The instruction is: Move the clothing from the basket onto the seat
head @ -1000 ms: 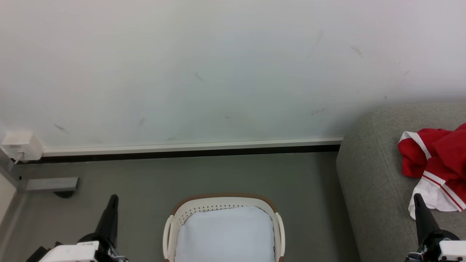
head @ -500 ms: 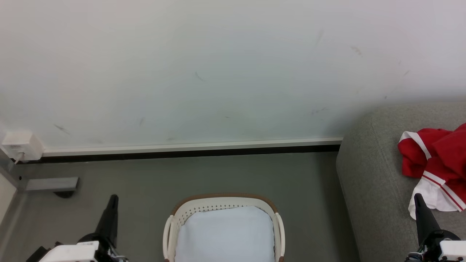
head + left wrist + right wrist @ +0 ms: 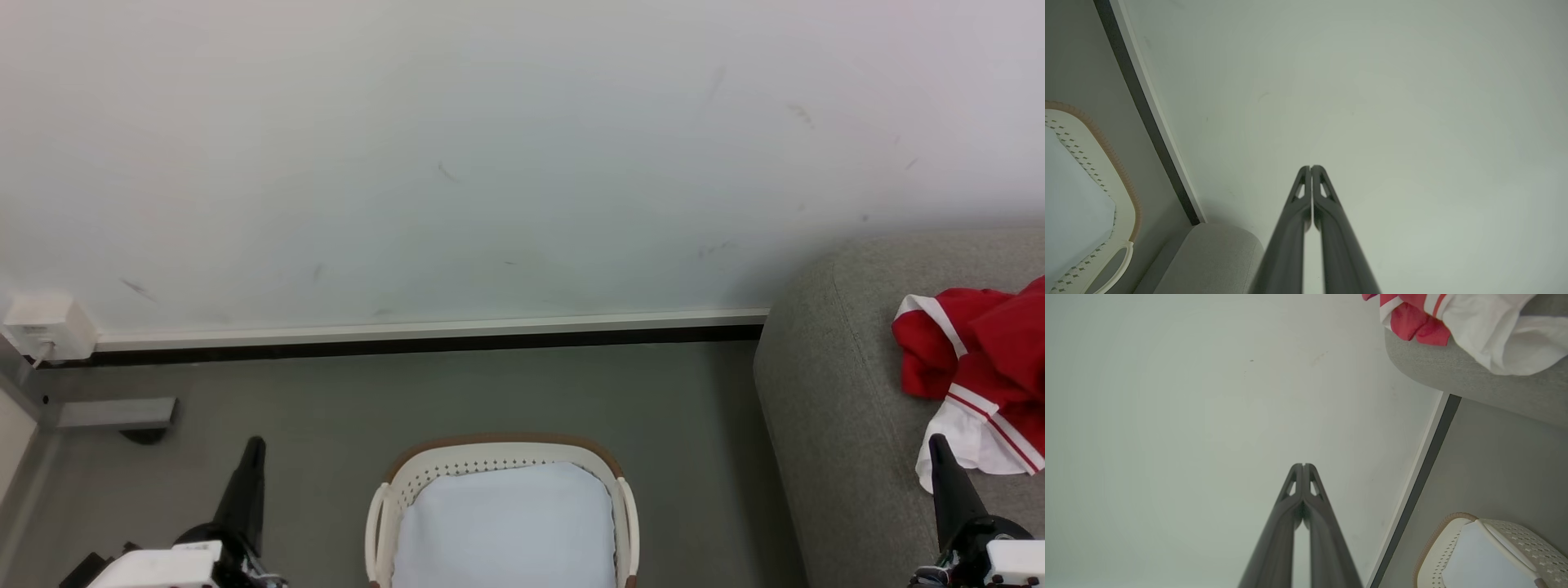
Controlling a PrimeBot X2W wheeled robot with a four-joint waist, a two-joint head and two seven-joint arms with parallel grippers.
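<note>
Cropped and covered

The basket [image 3: 502, 445] runs off the bottom edge of the head view, and a white cloth [image 3: 506, 523] covers its floor — what lies under it cannot be seen. The clothing [image 3: 963, 343] is cut by the right edge, so the garments cannot be told apart. The sofa [image 3: 824, 392] is cropped at right and bottom — the bottom edge also cuts the bases of the left gripper [image 3: 255, 445] and right gripper [image 3: 936, 441]. A white box [image 3: 45, 327] on the wall is too small to identify.
</note>
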